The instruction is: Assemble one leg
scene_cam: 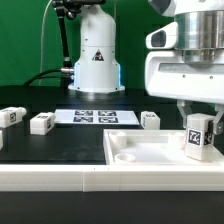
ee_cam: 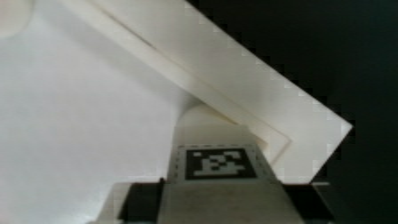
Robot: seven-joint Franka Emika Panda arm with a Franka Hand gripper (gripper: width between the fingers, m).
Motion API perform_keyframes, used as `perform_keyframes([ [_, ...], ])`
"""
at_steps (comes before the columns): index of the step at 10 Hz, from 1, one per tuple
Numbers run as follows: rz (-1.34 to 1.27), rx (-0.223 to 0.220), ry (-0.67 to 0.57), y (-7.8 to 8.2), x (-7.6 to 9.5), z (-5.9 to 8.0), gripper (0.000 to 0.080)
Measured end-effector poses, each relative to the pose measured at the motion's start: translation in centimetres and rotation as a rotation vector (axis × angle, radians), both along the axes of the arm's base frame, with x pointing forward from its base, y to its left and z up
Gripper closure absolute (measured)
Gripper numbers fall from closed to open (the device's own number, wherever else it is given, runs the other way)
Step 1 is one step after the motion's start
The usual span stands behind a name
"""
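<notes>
My claw point(scene_cam: 196, 116) is clamped on the small white plastic rectangular post point(scene_cam: 196, 140), tagged black-and-white. It stands upright at the three o'clock edge of the large white raised-rim square tray point(scene_cam: 135, 152).

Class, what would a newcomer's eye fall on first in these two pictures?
First, the tool gripping a tagged white leg upright at a corner of the large white tray-like piece, at the exterior view's right. Next, the marker board on the black table, with a spare leg lying near it.
</notes>
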State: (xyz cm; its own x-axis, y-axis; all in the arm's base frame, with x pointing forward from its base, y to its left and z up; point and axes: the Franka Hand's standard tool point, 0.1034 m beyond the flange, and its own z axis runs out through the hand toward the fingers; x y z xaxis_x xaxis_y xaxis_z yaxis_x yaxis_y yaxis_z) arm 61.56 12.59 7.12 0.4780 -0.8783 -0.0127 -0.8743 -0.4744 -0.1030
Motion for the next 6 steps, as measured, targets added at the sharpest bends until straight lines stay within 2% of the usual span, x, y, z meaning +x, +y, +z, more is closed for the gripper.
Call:
perform_keyframes([
  [3, -0.142, 0.044, 0.011, -0.05, 0.03, -0.02, 0.0508],
  [4, -0.116, 0.042, 0.009, -0.03, 0.02, -0.04, 0.0508],
  [5, -0.074, 0.038, 0.006, -0.08, 0.03, -0.04, 0.0329],
  [6, -0.011, 0.033, 0.001, -0.29, 0.08, -0.03, 0.0204],
])
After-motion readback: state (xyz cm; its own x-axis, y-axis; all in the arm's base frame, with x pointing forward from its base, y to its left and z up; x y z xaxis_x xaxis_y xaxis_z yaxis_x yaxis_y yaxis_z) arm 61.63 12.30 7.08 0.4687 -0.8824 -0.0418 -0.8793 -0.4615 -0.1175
